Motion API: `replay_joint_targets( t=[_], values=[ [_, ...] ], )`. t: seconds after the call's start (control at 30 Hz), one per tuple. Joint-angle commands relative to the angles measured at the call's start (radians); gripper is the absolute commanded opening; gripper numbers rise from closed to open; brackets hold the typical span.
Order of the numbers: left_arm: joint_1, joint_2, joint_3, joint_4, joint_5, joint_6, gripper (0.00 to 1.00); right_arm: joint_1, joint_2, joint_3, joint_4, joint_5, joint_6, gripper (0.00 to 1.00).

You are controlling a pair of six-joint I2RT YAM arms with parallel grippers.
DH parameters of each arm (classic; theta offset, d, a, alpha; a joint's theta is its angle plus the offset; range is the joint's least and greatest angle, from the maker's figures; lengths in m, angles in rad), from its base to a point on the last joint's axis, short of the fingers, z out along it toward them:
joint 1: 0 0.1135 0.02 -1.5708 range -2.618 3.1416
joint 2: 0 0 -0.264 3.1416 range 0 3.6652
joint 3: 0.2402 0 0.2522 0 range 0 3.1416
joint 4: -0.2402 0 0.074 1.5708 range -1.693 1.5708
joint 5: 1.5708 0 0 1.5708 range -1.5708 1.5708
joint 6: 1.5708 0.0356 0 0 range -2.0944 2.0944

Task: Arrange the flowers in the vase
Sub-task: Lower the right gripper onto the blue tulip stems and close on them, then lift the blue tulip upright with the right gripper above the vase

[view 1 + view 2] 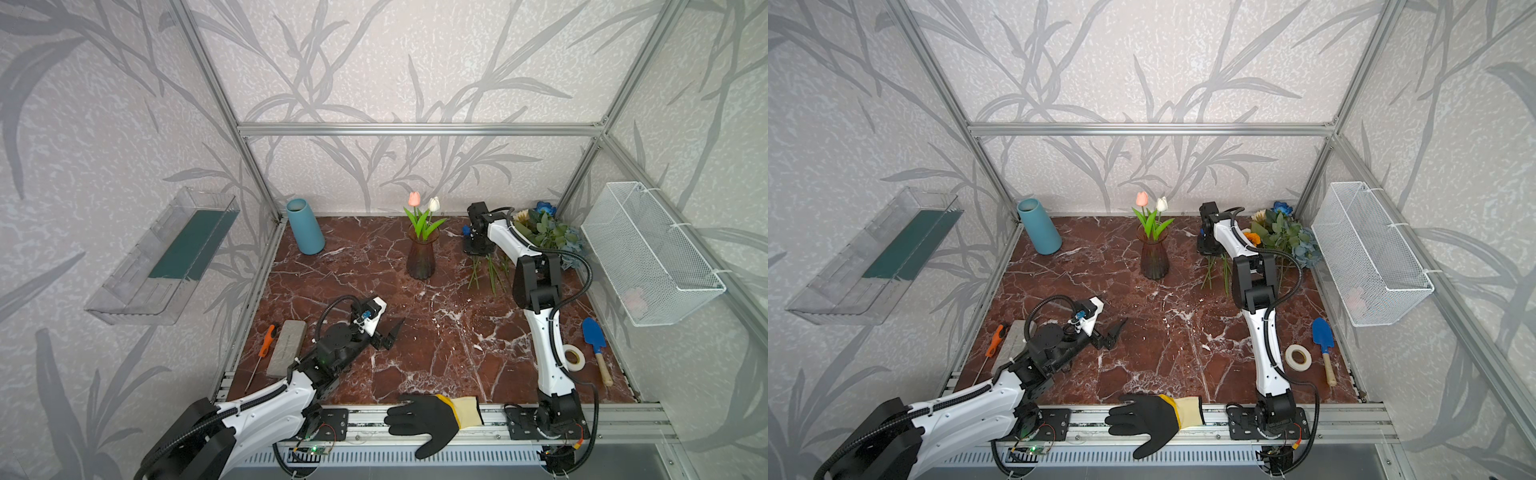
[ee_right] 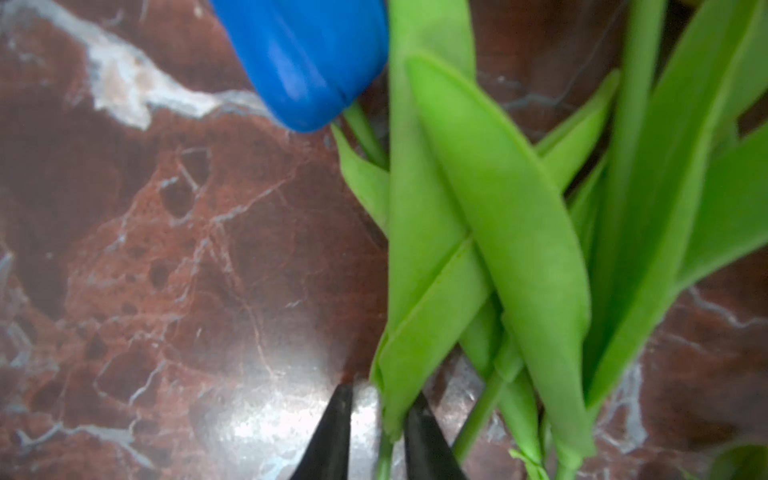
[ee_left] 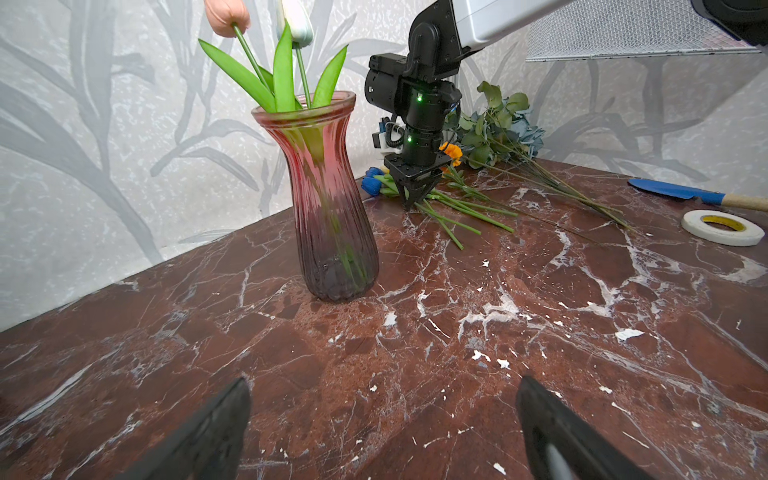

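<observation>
- A black glove lies on the near rail, between the two arm bases.
- The left arm is held over the near-left worktop. The left wrist view shows the left jaws wide apart, with only bare marble between them.
- Beside that arm lie a screwdriver and a grey block. On the near right are a tape roll and a trowel.
- Mid-worktop, the vase stands upright holding a pink tulip and a white tulip, well apart from the left jaws.
- The right arm reaches to the far right, wrist pointing down over the flowers lying on the worktop. In both top views the wrist hides the jaw tips.
- Only the right wrist view shows the right jaws close up. They are narrowly apart, one tip either side of a green stem at the base of long leaves, with the blue tulip just ahead. Whether they pinch the stem cannot be told.
- The left wrist view gives the side-on angle: those tips are down at the worktop among the stems, with a marigold just behind them.
- A blue rose tops the pile at the back wall.
- At far left stands a teal pot. A wire basket hangs on the right wall.
</observation>
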Motion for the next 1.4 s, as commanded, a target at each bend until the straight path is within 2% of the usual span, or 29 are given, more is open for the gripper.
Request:
replay_joint_targets(
  t=[0.0, 0.43, 0.67, 0.9, 1.03, 1.23, 1.37],
  values=[
    [-0.003, -0.019, 0.012, -0.001, -0.005, 0.010, 0.99, 0.004, 0.031, 0.014, -0.038, 0.001, 0.011, 0.17],
    [-0.003, -0.026, 0.015, -0.008, 0.002, 0.007, 0.99, 0.017, -0.159, -0.146, 0.006, -0.036, 0.019, 0.00],
    [-0.004, -0.025, 0.010, -0.001, -0.006, 0.007, 0.99, 0.018, -0.334, -0.313, 0.060, -0.110, 0.007, 0.00],
    [-0.005, 0.009, 0.015, 0.018, 0.001, 0.004, 0.99, 0.017, -0.474, -0.395, 0.095, -0.175, -0.010, 0.00],
    [-0.006, -0.001, 0.010, 0.021, 0.004, 0.005, 0.99, 0.036, -0.599, -0.517, 0.276, -0.260, -0.035, 0.00],
    [-0.009, -0.064, -0.033, 0.061, -0.020, 0.004, 0.99, 0.101, -0.862, -0.782, 0.708, -0.386, -0.074, 0.00],
    [-0.009, -0.111, -0.049, 0.062, 0.004, 0.021, 0.99, 0.152, -1.025, -0.935, 0.992, -0.409, -0.091, 0.00]
  ],
)
